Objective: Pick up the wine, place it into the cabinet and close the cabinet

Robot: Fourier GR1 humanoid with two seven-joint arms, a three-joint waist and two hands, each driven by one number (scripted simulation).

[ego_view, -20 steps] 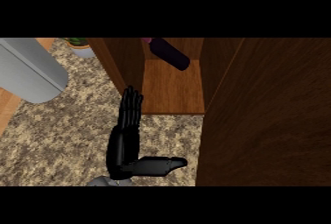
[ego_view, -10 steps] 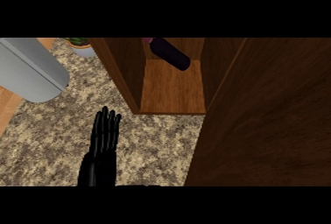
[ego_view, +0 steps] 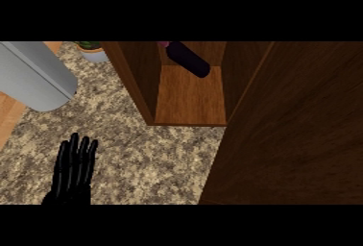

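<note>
The wine point(ego_view: 188, 58) is seen leaning at a slant inside the cabinet point(ego_view: 138, 81), at the far end of the wooden shelf point(ego_view: 190, 98), with its dark body slanted toward the right wall and a small pink part showing at its upper left end. The cabinet is shown open, and its door point(ego_view: 297, 129) is swung out so that the broad dark wood panel fills the right side of the view, its lower edge reaching over the granite counter point(ego_view: 149, 158). The left hand point(ego_view: 73, 168) is shown near the counter's near edge, toward the left, with its fingers straight, pointing away from the robot and held close together; nothing is held in it and it is well apart from both the cabinet and the door. The right hand is not seen in the view. A large grey cylindrical object point(ego_view: 35, 74) is placed at the counter's far left corner, and just beside it, at the far edge, a small potted plant point(ego_view: 90, 48) is partly visible. A strip of lighter wood point(ego_view: 8, 115) is seen beyond the counter's left edge.
</note>
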